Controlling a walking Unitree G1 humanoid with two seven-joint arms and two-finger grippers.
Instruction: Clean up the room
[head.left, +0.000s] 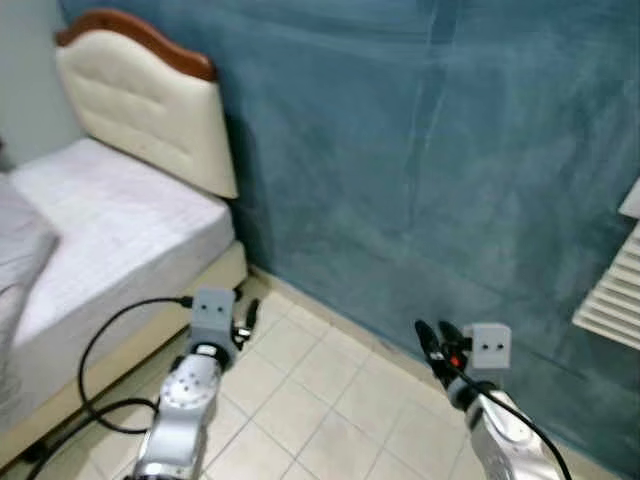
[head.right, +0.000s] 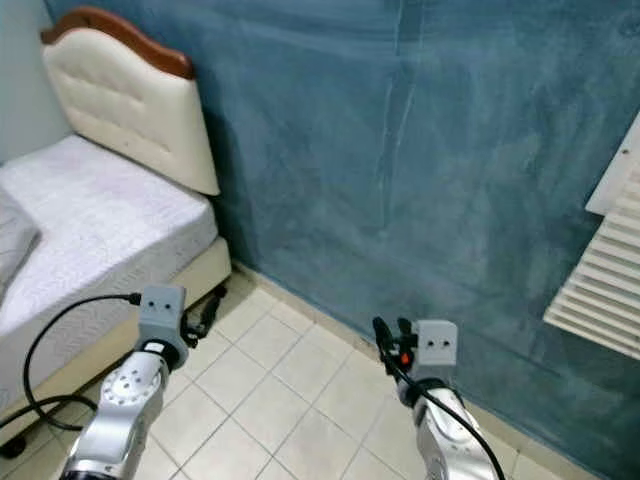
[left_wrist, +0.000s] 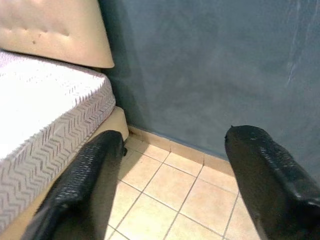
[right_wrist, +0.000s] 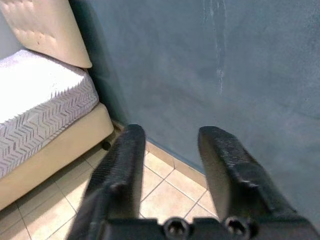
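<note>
Nothing that plainly needs tidying lies on the tiled floor (head.left: 310, 400) between the bed (head.left: 110, 230) and the blue wall (head.left: 430, 150); the one candidate is the bedding, a grey fold of pillow or blanket (head.left: 20, 250) on the mattress, at the end away from the headboard (head.left: 140, 100).

Measured from the bed, that fold sits on the robot's left side, so the left gripper (head.left: 248, 315) is judged the nearer arm. It hangs just beside the bed's headboard-end corner, over the tiles, its fingers (left_wrist: 85, 180) spread wide and holding nothing, aimed at the wall rather than the mattress.

The right gripper (head.left: 432, 338) hovers well away from the bed, close to the wall's base, fingers (right_wrist: 225, 160) parted and empty.

Any move on the bedding would probably call for a turn leftward first.
</note>
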